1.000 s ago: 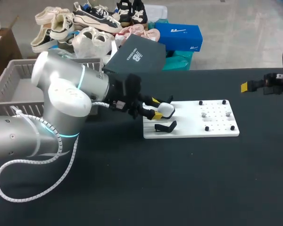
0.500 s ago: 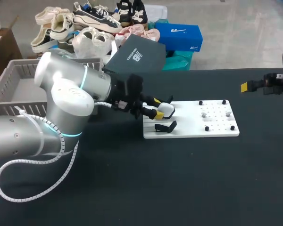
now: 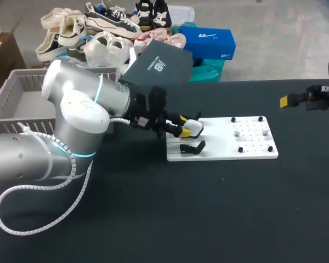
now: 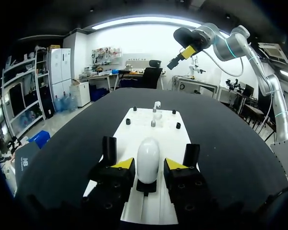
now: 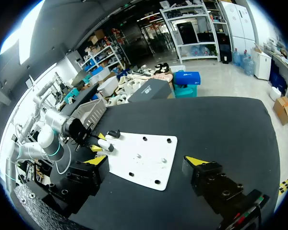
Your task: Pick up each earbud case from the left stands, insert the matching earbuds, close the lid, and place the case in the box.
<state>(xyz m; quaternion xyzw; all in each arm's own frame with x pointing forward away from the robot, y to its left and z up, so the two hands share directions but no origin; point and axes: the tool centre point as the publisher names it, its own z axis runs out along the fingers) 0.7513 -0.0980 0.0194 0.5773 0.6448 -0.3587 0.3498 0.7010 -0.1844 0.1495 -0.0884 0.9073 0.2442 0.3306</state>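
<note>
A black table (image 3: 219, 208) carries a white board (image 3: 247, 148) near its middle, and a grey basket (image 3: 11, 93) sits at the far left, probably the box meant for finished cases. The task looks barely begun. The white earbud case (image 4: 148, 160) stands shut on its stand at the board's left end, and nothing shows in the basket. The left gripper (image 4: 149, 165) has its fingers spread to either side of the case with thin gaps showing, so it is not yet pinching. Just nearer is an empty black stand (image 3: 192, 147). Loading the earbuds, shutting the lid and boxing all remain. The right gripper (image 5: 148, 162) hangs wide open at the far right, well apart from the board. Lifting should go freely, though the near stand crowds the lower finger.
</note>
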